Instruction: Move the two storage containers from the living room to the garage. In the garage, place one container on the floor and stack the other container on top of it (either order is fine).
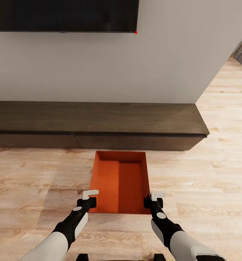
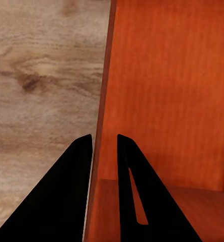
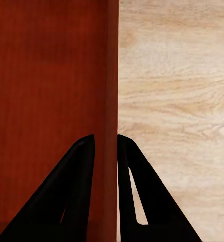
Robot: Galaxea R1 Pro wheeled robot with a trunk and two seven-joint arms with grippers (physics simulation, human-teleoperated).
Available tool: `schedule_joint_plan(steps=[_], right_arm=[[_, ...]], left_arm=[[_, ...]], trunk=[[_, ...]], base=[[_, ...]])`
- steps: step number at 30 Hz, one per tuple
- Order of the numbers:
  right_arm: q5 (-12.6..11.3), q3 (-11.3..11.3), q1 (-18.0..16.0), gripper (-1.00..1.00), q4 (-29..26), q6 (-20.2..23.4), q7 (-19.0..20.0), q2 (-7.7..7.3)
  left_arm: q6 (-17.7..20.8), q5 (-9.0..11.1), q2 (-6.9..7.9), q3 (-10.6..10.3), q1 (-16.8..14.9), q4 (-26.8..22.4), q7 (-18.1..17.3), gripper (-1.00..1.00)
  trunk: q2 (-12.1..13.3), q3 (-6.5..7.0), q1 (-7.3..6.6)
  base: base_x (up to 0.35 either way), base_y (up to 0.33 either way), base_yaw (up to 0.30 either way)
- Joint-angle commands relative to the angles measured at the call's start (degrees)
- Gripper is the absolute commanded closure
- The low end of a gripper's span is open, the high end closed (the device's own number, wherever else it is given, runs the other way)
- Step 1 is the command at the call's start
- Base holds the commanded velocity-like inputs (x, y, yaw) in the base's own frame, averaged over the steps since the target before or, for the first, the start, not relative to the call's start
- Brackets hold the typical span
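Note:
One orange-red storage container (image 1: 121, 181) lies open-topped on the light wood planks of the living room floor (image 1: 34, 174), just in front of the long dark bench (image 1: 99, 119). My left gripper (image 1: 91, 198) is at its near left corner; in the left wrist view its fingers (image 2: 104, 138) straddle the thin left wall of the container (image 2: 167, 91). At the near right corner my right gripper (image 1: 152, 198) does the same, its fingers (image 3: 105, 137) closed on either side of the right wall of the container (image 3: 46, 75). The second container is out of view.
A black TV (image 1: 63, 14) hangs on the pale wall above the bench. Wood floor runs on past the wall's corner at the far right (image 1: 229, 90). Bare planks lie to both sides of the container.

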Motion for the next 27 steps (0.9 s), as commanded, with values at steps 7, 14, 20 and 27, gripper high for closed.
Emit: schedule_joint_plan(steps=[7,14,20,27], right_arm=[[1.5,-2.1,-0.1,1.0,-0.3,-0.7,0.1,0.41],[1.0,-0.7,0.3,1.0,0.8,-0.7,-0.6,0.15],[-1.7,1.5,0.3,1.0,0.9,-0.7,-0.5,-0.08],[-5.7,6.4,0.3,1.0,1.2,0.1,-1.1,-0.26]], left_arm=[[0.2,0.5,-0.05,0.2,0.1,0.1,0.5,1.0],[0.3,0.8,0.21,-0.4,0.0,0.6,0.5,1.0],[0.2,0.9,0.21,-0.5,0.0,1.4,0.4,1.0],[0.1,0.9,0.21,0.2,0.1,2.6,0.2,1.0]], trunk=[[2.8,1.24,-1.54],[4.8,2.13,-2.64],[4.8,2.13,-2.64],[4.8,2.13,-2.64]], base=[[0.0,0.0,0.0],[0.0,0.0,0.0],[0.0,0.0,0.0],[0.0,0.0,0.0]])
